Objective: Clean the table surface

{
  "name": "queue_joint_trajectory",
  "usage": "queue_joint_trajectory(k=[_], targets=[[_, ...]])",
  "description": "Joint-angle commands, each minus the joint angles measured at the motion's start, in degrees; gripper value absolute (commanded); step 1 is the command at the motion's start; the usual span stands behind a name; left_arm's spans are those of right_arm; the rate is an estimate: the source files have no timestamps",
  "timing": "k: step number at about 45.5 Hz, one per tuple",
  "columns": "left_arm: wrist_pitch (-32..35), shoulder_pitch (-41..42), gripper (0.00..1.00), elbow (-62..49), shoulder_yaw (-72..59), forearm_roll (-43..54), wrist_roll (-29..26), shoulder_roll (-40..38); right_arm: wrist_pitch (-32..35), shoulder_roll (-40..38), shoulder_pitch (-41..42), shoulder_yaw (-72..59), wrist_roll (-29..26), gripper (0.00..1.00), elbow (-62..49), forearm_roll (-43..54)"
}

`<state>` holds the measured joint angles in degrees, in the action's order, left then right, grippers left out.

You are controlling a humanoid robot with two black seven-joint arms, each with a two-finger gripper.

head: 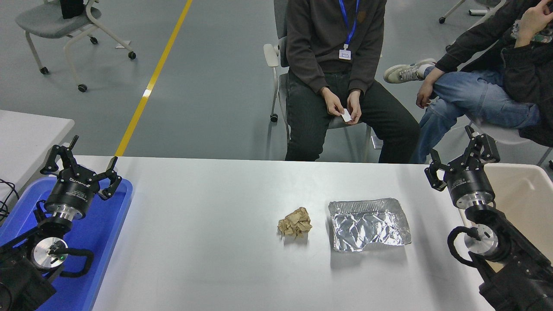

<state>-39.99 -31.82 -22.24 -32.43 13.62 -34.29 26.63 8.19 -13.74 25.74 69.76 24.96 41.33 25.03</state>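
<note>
Barely any print to read here.
White lettering sits on the left gripper (82,166) body, upside down and too small to make out; the right gripper (460,160) shows the same.
</note>
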Motion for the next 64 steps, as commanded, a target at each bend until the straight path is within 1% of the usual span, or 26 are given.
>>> queue_joint_trajectory(k=[1,5,10,21,29,32,36,40,45,51,56,60,64], targets=[[0.0,0.0,1.0,0.0,0.0,0.0,0.0,0.0,-1.3,-0.5,1.3,-3.5,-0.7,1.0,-0.6,-0.1],[0.0,0.0,1.0,0.0,0.0,0.0,0.0,0.0,-3.7,-1.6,1.5,-4.6,-1.6,1.0,-0.3,-0.5],[0.0,0.0,1.0,0.0,0.0,0.0,0.0,0.0,-4.0,-3.2,1.3,-5.3,-4.0,1.0,0.4,-1.8],[0.0,0.0,1.0,0.0,0.0,0.0,0.0,0.0,-3.7,-6.3,1.5,-10.9,-3.9,1.0,1.3,-1.7],[0.0,0.0,1.0,0.0,-0.1,0.0,0.0,0.0,-3.6,-10.2,1.7,-14.6,-4.5,1.0,7.4,-1.4],[0.0,-0.1,1.0,0.0,-0.1,0.0,0.0,0.0,-3.8,-11.2,3.2,-16.8,-5.5,1.0,8.0,-0.8],[0.0,0.0,1.0,0.0,-0.1,0.0,0.0,0.0,-4.7,-12.2,6.1,-20.9,-9.2,1.0,8.0,-0.5],[0.0,-0.1,1.0,0.0,-0.1,0.0,0.0,0.0,-5.1,-15.0,8.4,-25.0,-12.4,1.0,8.2,-0.1],[0.0,0.0,1.0,0.0,-0.1,0.0,0.0,0.0,-4.9,-17.9,10.5,-30.3,-14.9,1.0,10.2,0.0],[0.0,0.0,1.0,0.0,-0.1,-0.1,0.0,0.0,-4.2,-22.9,12.9,-37.7,-15.6,1.0,14.9,0.4],[0.0,0.0,1.0,0.0,-0.1,0.0,0.0,0.0,-2.9,-27.9,18.3,-46.5,-15.6,1.0,19.1,1.9],[0.0,0.0,1.0,0.0,-0.1,0.0,0.0,0.0,-2.2,-30.1,20.6,-49.0,-15.5,1.0,20.5,1.9],[0.0,-0.1,1.0,0.0,-0.1,0.0,0.0,0.0,-1.6,-30.6,22.2,-49.6,-15.7,1.0,21.4,2.7]])
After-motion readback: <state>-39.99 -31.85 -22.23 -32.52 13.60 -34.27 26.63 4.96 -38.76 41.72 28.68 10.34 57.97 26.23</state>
